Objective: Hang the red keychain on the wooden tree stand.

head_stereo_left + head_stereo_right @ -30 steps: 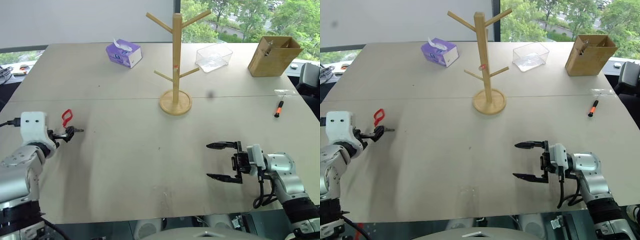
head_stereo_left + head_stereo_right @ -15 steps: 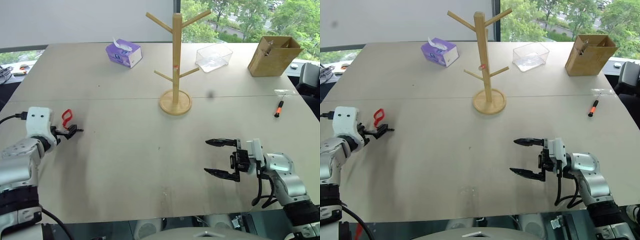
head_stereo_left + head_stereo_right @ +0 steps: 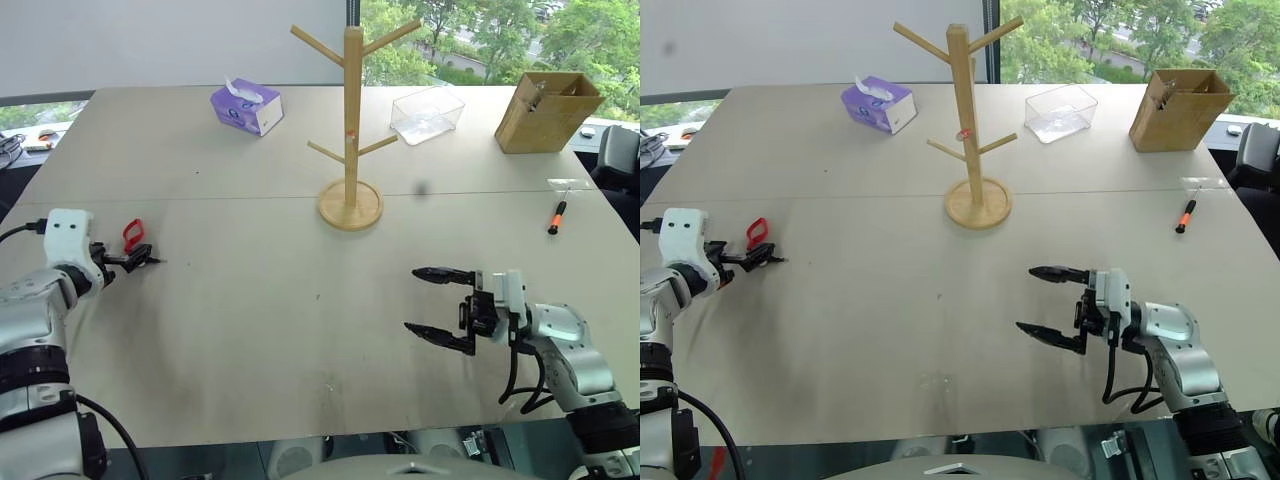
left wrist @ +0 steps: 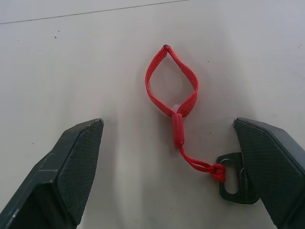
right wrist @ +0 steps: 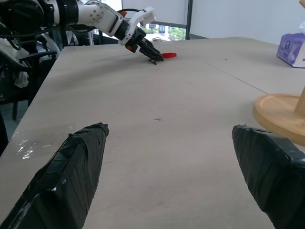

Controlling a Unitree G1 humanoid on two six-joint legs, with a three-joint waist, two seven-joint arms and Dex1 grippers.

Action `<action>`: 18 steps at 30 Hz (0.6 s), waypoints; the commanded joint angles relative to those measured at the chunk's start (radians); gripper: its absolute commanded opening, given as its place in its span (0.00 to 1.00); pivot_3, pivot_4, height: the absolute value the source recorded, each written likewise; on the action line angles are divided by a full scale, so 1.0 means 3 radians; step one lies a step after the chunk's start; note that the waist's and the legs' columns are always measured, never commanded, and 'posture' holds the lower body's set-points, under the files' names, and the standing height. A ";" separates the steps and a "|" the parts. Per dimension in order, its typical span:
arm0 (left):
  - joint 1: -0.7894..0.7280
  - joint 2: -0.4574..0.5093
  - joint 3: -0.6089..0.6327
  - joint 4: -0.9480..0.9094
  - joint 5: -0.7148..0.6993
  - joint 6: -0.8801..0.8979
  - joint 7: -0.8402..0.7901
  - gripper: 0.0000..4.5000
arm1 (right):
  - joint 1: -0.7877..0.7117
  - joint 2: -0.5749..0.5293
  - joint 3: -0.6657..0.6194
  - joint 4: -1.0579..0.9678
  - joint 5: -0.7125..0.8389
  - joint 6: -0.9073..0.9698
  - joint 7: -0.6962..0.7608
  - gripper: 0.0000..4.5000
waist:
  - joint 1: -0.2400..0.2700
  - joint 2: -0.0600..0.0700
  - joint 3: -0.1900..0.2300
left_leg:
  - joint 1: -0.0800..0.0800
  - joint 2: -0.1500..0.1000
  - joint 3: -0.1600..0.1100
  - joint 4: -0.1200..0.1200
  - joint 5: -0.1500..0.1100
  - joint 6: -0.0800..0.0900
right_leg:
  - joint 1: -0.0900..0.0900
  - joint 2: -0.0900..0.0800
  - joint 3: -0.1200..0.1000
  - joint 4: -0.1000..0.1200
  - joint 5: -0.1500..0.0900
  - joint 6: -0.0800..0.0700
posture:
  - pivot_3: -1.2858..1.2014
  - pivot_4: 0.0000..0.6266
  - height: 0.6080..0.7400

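The red keychain [image 4: 172,86] lies flat on the table near its left edge, also seen from the head view [image 3: 132,233]. Its small metal key [image 4: 232,182] is partly hidden behind one finger. My left gripper [image 4: 169,125] is open just short of it, its fingers spread to either side of the strap and gripping nothing; the head view shows it too [image 3: 138,258]. The wooden tree stand [image 3: 352,110] rises at the table's middle back, far to the right of the keychain. My right gripper [image 3: 411,299] hovers open and empty at front right, pointing left.
A purple tissue box [image 3: 246,107] sits at the back left. A clear plastic container [image 3: 428,114] and a cardboard box [image 3: 549,110] stand at the back right. An orange-and-black screwdriver [image 3: 557,217] lies near the right edge.
My left gripper has edged forward and outward, closer to the keychain. My right gripper has turned slightly, its fingertips swinging a little left. The keychain has not moved.
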 commanded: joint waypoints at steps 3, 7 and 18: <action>0.0120 -0.0023 0.0064 -0.0056 -0.0046 0.0058 0.0012 0.84 | -0.0065 0.0013 -0.0072 -0.0111 0.0035 0.0016 -0.0036 1.00 | -0.0004 0.0000 0.0000 | 0.0000 0.0000 0.0000 0.0000 0.0000 0.0000 | 0.0000 0.0000 0.0000 0.0000 0.0000 0.0000 | 0.52 0.24 1.00; 0.0169 -0.0040 0.0121 -0.0107 -0.0133 0.0146 0.0042 0.45 | -0.0090 0.0018 -0.0071 -0.0108 0.0035 0.0032 -0.0058 1.00 | -0.0012 0.0000 0.0000 | 0.0002 0.0001 0.0001 0.0000 0.0000 0.0000 | 0.0000 0.0001 0.0001 0.0002 0.0000 0.0000 | 0.52 0.24 1.00; 0.0319 -0.0095 0.0174 -0.0276 -0.0194 0.0158 0.0148 0.04 | -0.0134 -0.0014 -0.0110 -0.0108 0.0054 0.0080 -0.0073 1.00 | -0.0017 0.0001 0.0000 | 0.0003 0.0001 0.0003 0.0000 0.0000 0.0000 | 0.0000 0.0001 0.0003 0.0003 0.0000 0.0000 | 0.52 0.24 1.00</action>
